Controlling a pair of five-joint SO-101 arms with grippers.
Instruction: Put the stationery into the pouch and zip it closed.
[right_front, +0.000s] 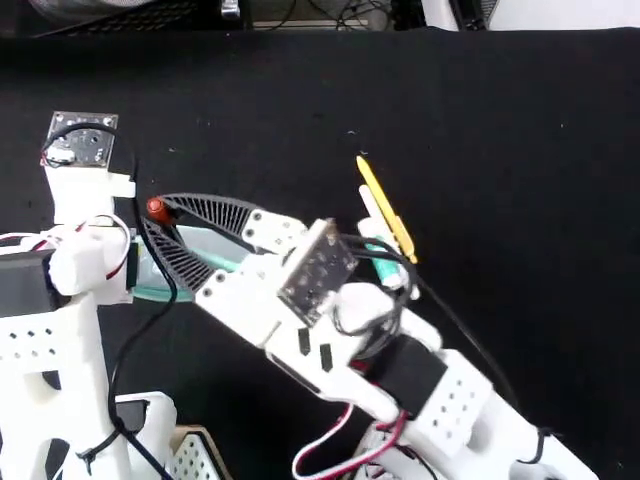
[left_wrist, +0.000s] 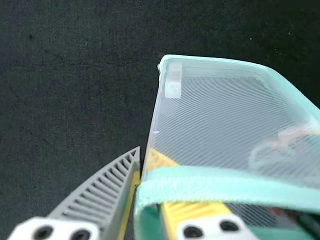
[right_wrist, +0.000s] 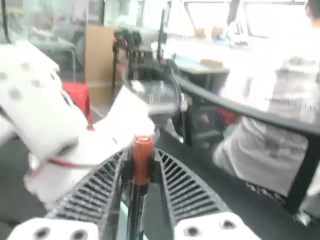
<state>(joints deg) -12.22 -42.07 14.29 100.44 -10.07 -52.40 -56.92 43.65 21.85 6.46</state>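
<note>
Insert step, I reckon. My right gripper (right_front: 158, 213) is clamped tight on the pen (right_wrist: 142, 152), long axis upright across the fingers, orange cap up, just beside the pouch (left_wrist: 215, 120). My left gripper (left_wrist: 144, 156) pinches the pouch's rim. Next: release, let the pen drop into the pouch.

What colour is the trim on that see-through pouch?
Mint green, clearest on the pouch in the left wrist view.
</note>
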